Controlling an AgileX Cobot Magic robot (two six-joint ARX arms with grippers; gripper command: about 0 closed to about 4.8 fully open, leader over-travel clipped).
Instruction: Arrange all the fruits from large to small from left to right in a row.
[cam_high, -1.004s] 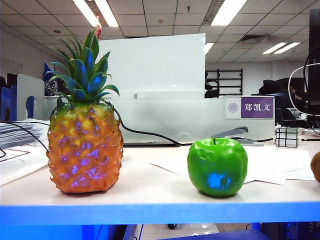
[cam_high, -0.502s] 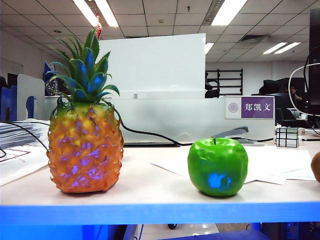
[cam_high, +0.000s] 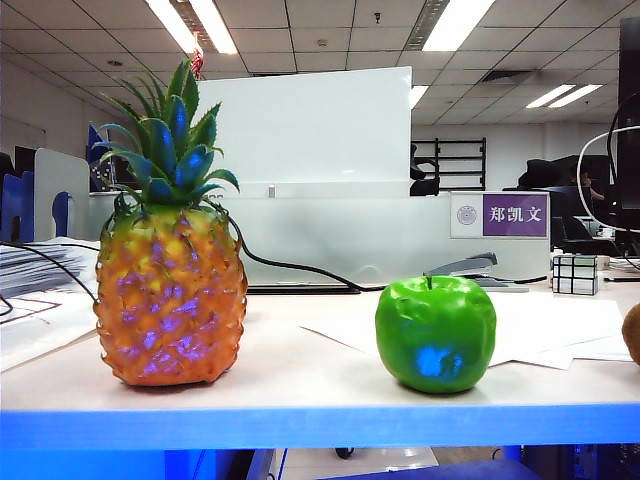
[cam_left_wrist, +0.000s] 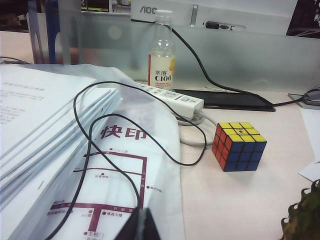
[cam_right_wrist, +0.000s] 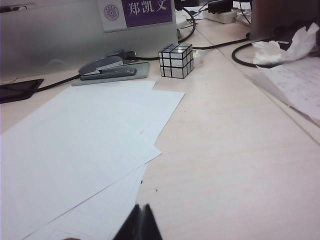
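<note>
- Left gripper (cam_left_wrist: 139, 226): jaws together, holding nothing; sat low over the printed sheets, with the colour puzzle cube (cam_left_wrist: 239, 146) lying apart from it on the bare desk.
- Right gripper (cam_right_wrist: 139, 223): jaws together, empty; sat over the loose white paper (cam_right_wrist: 75, 150), the silver mirror cube (cam_right_wrist: 176, 60) well beyond it.
- Apple (cam_high: 435, 333): glossy green, stood on the desk; taken as landmark. Judged light, rigid and slippery; best gripped across its widest girth.
- Pineapple (cam_high: 170, 295): stood upright, well left of the apple. Judged bulky but hollow and light; the knobbly body offered purchase at mid-height, though possibly too wide for the jaws; the crown looked flexible and less secure.
- Kiwi (cam_high: 632, 335): only a brown edge showed, right of the apple at the frame's margin. Judged small, light, matte; a grip across its short axis seemed apt.
</note>
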